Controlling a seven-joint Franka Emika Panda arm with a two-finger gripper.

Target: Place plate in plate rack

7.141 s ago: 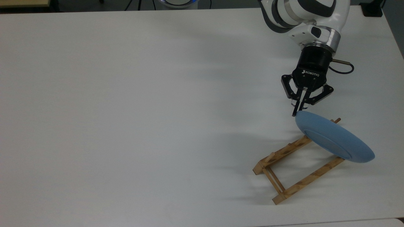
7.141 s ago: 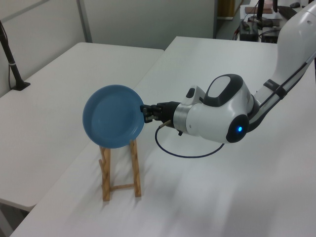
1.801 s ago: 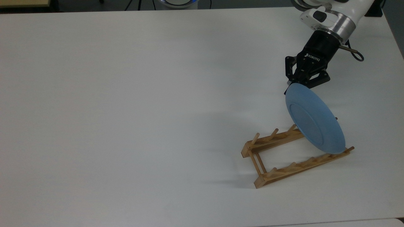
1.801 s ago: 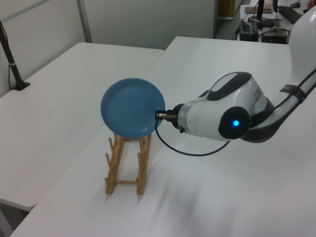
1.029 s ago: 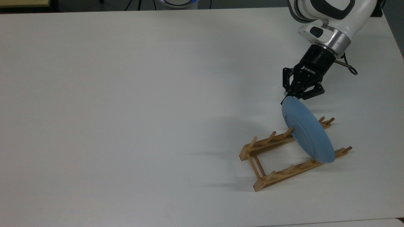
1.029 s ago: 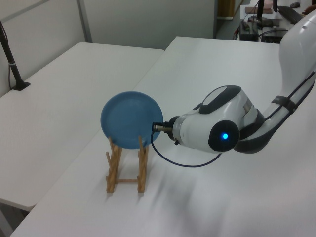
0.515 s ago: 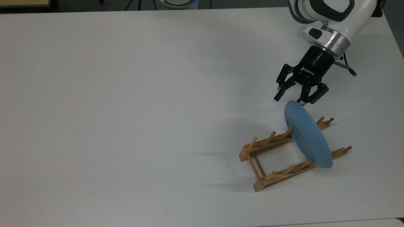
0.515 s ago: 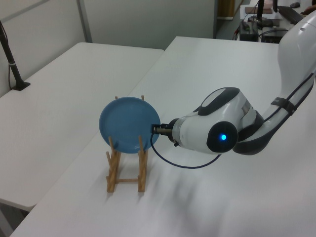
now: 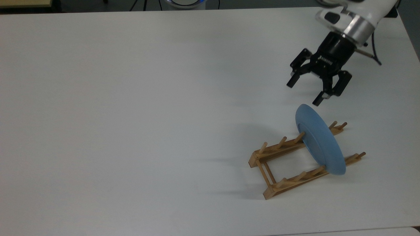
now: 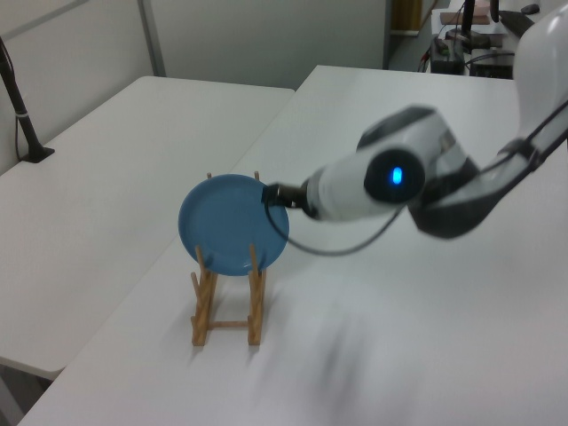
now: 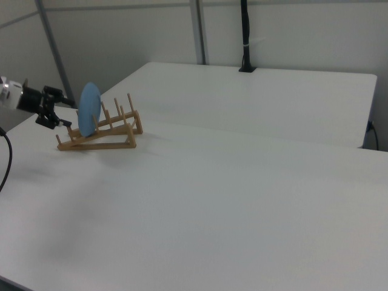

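Plate (image 9: 320,141) and plate rack (image 9: 295,160) are together now: the light-blue plate stands on edge across the wooden rack's two rails, slotted between pegs towards the end of the rack that lies nearest the claw (image 9: 306,90). In the left view the plate (image 10: 233,225) faces the camera, with a peg of each rail standing in front of its lower part and two more peg tips showing above its top edge. In the right view it leans a little off upright, its top tipped towards the rack's (image 11: 100,134) free pegs and away from the claw (image 11: 51,110).

The claw holds nothing. Its fingers are spread wide apart, and in the top view it hangs clear of the plate's upper rim, off the rack's end and above the white desk (image 9: 131,98). There is a visible gap between the nearer fingertip and the plate.

Judged from this, the placing itself looks done: the plate is carried by the rack alone, with no help from the arm. What seems to be left is small, namely for the arm to draw away without brushing the rim. The one doubt is the plate's lean; it appears to rest against pegs, but how firmly it sits in its notches cannot be told.
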